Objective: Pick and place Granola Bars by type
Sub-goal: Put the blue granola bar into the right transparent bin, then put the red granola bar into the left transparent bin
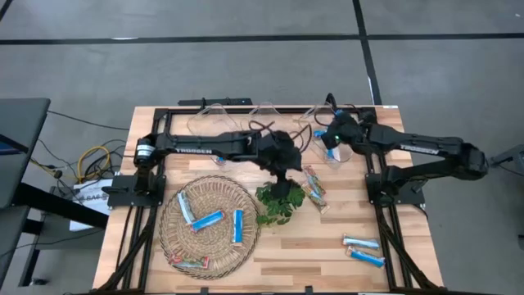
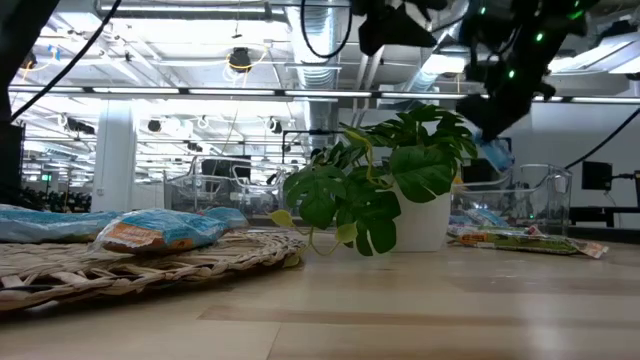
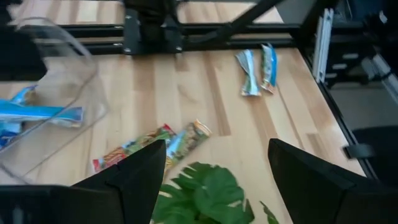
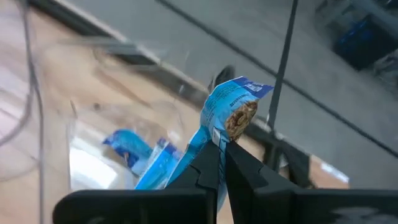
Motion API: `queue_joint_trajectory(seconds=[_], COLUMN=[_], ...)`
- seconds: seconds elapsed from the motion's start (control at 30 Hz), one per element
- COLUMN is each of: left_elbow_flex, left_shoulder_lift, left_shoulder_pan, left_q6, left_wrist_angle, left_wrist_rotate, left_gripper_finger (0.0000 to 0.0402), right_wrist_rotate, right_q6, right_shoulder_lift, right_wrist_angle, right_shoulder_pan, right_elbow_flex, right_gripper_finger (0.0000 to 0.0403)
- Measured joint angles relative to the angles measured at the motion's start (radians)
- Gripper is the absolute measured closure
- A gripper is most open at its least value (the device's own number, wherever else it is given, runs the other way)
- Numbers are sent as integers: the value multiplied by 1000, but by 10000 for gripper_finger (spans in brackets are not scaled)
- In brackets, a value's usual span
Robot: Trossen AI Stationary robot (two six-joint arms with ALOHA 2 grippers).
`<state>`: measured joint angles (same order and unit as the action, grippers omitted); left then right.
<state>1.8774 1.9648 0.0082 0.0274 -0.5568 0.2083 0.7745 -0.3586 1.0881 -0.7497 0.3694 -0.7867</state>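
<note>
The right gripper (image 4: 221,163) is clamped on a blue granola bar (image 4: 227,118), holding it above a clear bin (image 1: 336,147) at the far right of the table (image 1: 327,254); more blue bars (image 4: 140,155) lie inside that bin, blurred through its wall. In the low view the held bar (image 2: 493,152) hangs below the dark arm, partly behind the leaves. The left gripper (image 3: 214,180) hovers with its fingers spread wide and empty over the small potted plant (image 1: 278,203) near the table's middle; it hides part of the plant from above. Just right of the plant lie two multicoloured bars (image 1: 314,187). Two blue bars (image 1: 363,250) rest at the near right. On the woven tray (image 1: 176,238) at the near left are three blue bars (image 1: 209,219) and one multicoloured bar (image 1: 190,263) by its near rim. Other clear bins (image 1: 233,115) along the far edge are hard to make out.
</note>
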Motion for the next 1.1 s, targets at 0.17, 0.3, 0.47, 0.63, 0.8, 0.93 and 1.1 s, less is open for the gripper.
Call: queue_joint_trajectory(seconds=[0.17, 0.3, 0.47, 0.63, 0.8, 0.93, 1.1], left_elbow_flex=[0, 0, -1, -15, -15, -15, -15], left_shoulder_lift=[0, 0, 0, 0, -1, -1, -1], left_shoulder_pan=[-36, -44, -44, -44, -45, -45, -45], left_q6=[17, 18, 16, 7, 5, 4, 4], left_wrist_angle=[-11, -14, -15, -18, -15, -14, -14], left_wrist_rotate=[-32, -48, -48, -48, -49, -50, -66], left_gripper_finger=[125, 125, 125, 125, 125, 125, 125], right_wrist_rotate=[-110, -183, -236, -262, -396, -528, -656], right_q6=[55, 84, 98, 97, 172, 218, 227], right_shoulder_lift=[26, 24, 23, 23, -7, -97, -292], right_wrist_angle=[96, 165, 183, 188, 299, 473, 635], right_shoulder_pan=[83, 123, 149, 161, 110, 18, -128], right_elbow_flex=[72, 117, 140, 161, 192, 261, 356], right_gripper_finger=[398, 390, 332, 259, 202, 176, 168])
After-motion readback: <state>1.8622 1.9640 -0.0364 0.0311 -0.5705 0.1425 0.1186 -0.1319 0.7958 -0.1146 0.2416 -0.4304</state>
